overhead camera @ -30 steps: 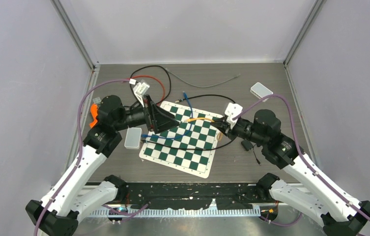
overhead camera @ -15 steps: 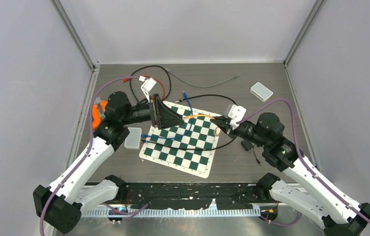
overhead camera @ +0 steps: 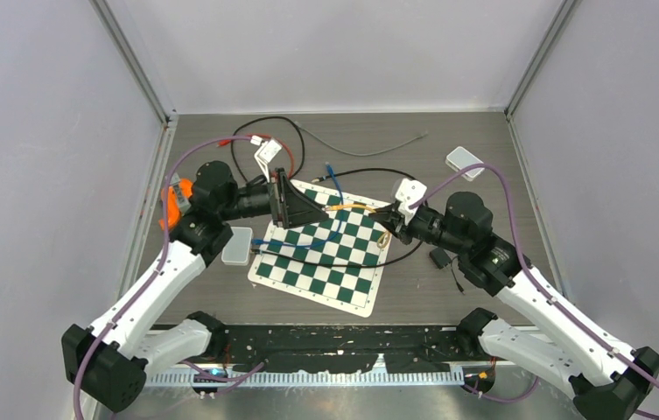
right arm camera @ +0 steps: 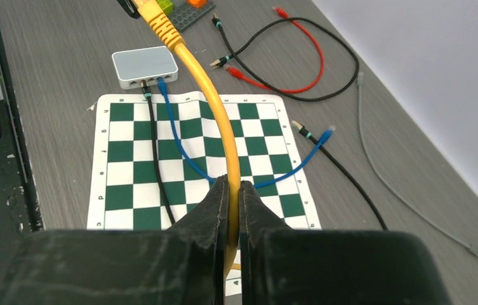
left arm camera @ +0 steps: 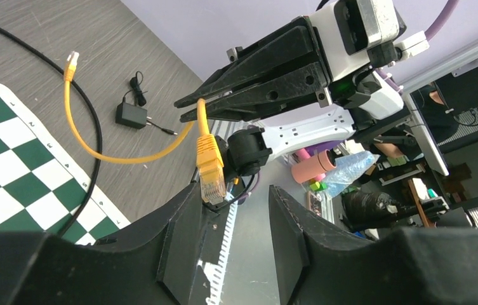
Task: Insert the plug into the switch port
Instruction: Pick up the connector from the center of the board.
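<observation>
My right gripper (right arm camera: pixel 233 184) (overhead camera: pixel 387 222) is shut on the yellow cable (right arm camera: pixel 214 121) a little behind its plug (left arm camera: pixel 211 166). It holds the plug in the air, pointing at my left gripper (left arm camera: pixel 233 194) (overhead camera: pixel 295 206). The left jaws stand open with a gap between the pads. The plug hangs just off the tip of one left finger (left arm camera: pixel 185 216), not between the pads. The switch (overhead camera: pixel 237 246) (right arm camera: pixel 144 67), a small pale box, lies on the table left of the chessboard mat (overhead camera: pixel 325 267). A blue cable and a black cable run into its ports.
A black power adapter (overhead camera: pixel 440 258) lies right of the mat. A second white box (overhead camera: pixel 466 161) sits at the back right. Red and black cables (overhead camera: pixel 273 144) and a grey one (overhead camera: pixel 369 143) lie at the back. An orange object (overhead camera: pixel 171 203) is by the left wall.
The left jaws have narrowed. The left gripper shifted slightly to the right and is still moving. The right gripper carried the yellow cable slightly left and back.
</observation>
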Controlling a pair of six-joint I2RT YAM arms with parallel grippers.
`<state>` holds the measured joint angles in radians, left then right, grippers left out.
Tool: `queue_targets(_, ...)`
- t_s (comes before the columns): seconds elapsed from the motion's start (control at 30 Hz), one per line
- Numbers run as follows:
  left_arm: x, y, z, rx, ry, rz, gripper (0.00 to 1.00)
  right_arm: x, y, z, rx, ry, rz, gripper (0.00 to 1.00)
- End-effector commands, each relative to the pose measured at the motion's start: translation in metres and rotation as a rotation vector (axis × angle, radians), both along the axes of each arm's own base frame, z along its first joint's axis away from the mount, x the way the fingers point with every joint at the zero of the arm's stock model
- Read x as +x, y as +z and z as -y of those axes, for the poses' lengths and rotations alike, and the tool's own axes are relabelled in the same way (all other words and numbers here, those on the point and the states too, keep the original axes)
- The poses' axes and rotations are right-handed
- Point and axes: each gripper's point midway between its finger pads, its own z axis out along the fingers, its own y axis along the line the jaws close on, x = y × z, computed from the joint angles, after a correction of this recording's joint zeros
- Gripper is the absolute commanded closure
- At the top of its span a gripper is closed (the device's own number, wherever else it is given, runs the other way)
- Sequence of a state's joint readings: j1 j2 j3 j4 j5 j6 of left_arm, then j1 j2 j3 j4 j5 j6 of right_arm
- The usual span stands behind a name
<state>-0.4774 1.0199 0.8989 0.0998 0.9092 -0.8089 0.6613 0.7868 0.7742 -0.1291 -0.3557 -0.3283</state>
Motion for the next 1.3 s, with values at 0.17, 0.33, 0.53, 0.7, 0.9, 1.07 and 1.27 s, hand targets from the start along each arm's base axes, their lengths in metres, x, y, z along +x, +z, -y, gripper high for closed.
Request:
queue_targets(0.17,0.008,-0.002,0.001,0.041,-0.007,0.053,0.59,-0.003,0.009,-0.006,0.014,0.005,-0.091,0.95)
queue_targets(0.33,0.020,-0.007,-0.021,0.164,0.132,0.390,0.49,-0.011,0.016,-0.004,-0.008,-0.030,-0.308,0.95)
queue_targets(0.53,0.038,-0.004,-0.060,0.280,0.356,1.032,0.42,-0.030,0.012,-0.013,0.022,-0.006,-0.529,0.95)
queue_targets(0.7,0.033,-0.011,-0.064,0.399,0.268,1.539,0.40,-0.038,0.019,-0.015,0.073,-0.022,-0.652,0.95)
queue_targets(0.9,0.041,-0.003,-0.065,0.507,0.261,1.811,0.43,-0.041,0.017,-0.028,0.083,0.000,-0.796,0.95)
queue_targets(1.07,0.033,-0.001,-0.057,0.505,0.207,1.860,0.46,-0.033,0.009,-0.037,0.084,-0.014,-0.873,0.95)
queue_targets(1.27,0.026,-0.017,-0.051,0.500,0.122,1.809,0.54,-0.025,0.000,-0.049,0.086,-0.009,-0.941,0.95)
